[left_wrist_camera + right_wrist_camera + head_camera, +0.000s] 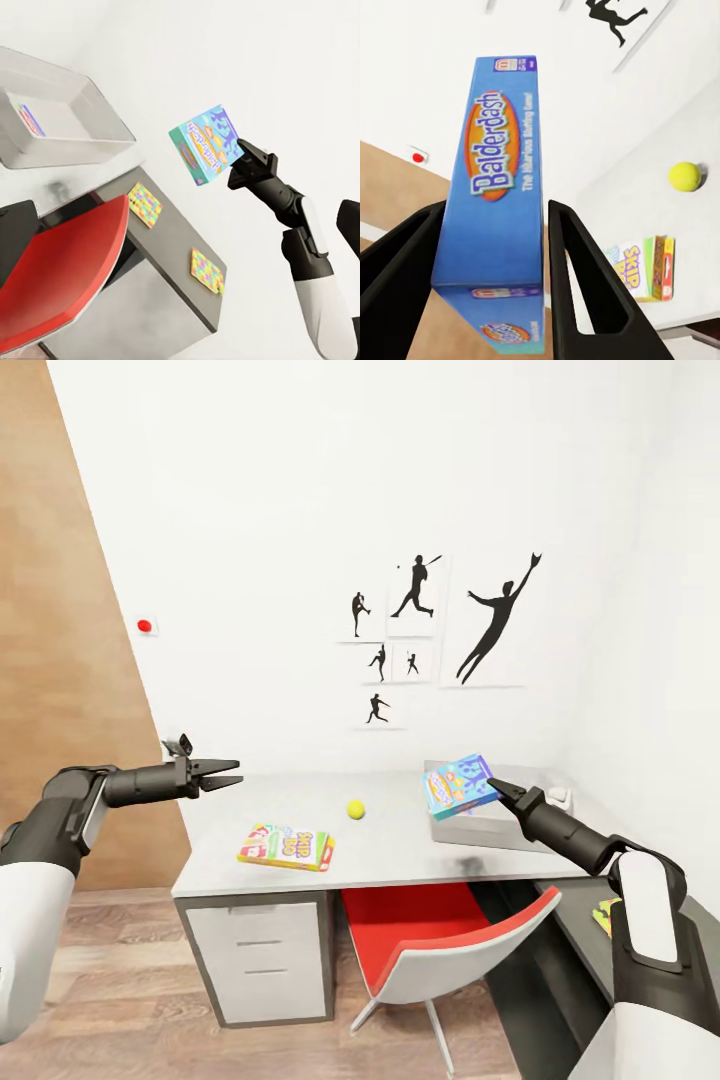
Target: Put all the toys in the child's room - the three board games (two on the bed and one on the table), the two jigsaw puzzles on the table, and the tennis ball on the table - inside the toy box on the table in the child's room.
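The red-and-white moulded chair [450, 950] stands nearest, and at one o'clock beyond it the right gripper [497, 788], clamped across a small stiff teal-blue cardboard board game [457, 785], light but slick-faced, holds it over the shallow light-grey toy box [500, 825], while the left gripper [228, 773] hangs spread and empty.

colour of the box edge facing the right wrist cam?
Blue, with an orange oval behind the purple "Balderdash" logo. The board game shows best in the right wrist view.
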### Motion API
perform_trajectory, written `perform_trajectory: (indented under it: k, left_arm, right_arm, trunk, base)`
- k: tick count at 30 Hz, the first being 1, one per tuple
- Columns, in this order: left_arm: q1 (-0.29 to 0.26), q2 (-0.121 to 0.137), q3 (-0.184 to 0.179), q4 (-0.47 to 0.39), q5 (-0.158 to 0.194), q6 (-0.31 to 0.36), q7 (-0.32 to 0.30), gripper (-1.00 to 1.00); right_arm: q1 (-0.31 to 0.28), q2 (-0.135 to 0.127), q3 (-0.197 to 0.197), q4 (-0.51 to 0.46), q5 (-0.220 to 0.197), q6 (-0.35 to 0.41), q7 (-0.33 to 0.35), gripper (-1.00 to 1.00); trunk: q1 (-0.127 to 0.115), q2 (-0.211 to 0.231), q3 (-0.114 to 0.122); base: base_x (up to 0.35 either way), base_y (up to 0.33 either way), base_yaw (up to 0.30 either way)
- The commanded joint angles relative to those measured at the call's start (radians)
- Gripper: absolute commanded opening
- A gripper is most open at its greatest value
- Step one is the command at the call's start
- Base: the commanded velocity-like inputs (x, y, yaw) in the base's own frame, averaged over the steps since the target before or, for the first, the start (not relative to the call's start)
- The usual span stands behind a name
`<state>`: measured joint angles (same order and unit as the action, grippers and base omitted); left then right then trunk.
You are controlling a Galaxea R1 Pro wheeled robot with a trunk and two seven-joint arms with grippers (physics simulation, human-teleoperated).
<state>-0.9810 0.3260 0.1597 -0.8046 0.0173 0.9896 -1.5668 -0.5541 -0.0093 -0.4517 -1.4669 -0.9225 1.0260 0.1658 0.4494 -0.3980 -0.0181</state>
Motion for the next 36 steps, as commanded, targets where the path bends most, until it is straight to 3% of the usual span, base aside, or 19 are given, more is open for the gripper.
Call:
perform_trajectory:
  k: [1, 9, 16, 36]
  left_arm:
    - [-0.001, 0.0, 0.0, 0.0, 0.0, 0.011, -0.004, 1.0]
    - [0.001, 0.01, 0.001, 0.001, 0.001, 0.011, -0.004, 1.0]
    - [0.001, 0.013, 0.0, 0.001, 0.003, 0.011, -0.004, 1.0]
    - [0.002, 0.012, 0.0, -0.001, 0.005, 0.011, -0.004, 1.0]
  right_arm:
    - [-0.001, 0.0, -0.002, 0.0, 0.009, 0.005, 0.011, -1.0]
    - [-0.001, -0.001, -0.003, 0.002, 0.01, 0.005, 0.011, -1.0]
    - [-0.001, -0.001, -0.001, 0.002, 0.01, 0.005, 0.011, -1.0]
    - [-0.001, -0.003, -0.006, 0.002, 0.01, 0.005, 0.01, -1.0]
  trunk:
    - [0.001, -0.002, -0.002]
    - [0.001, -0.002, -0.002]
    - [0.001, -0.002, -0.001]
    - [0.001, -0.002, 0.006]
  base:
    - [0.016, 0.204, 0.0]
    - [0.155, 0.21, 0.0]
    - [0.214, -0.003, -0.042]
    - [0.053, -0.037, -0.261]
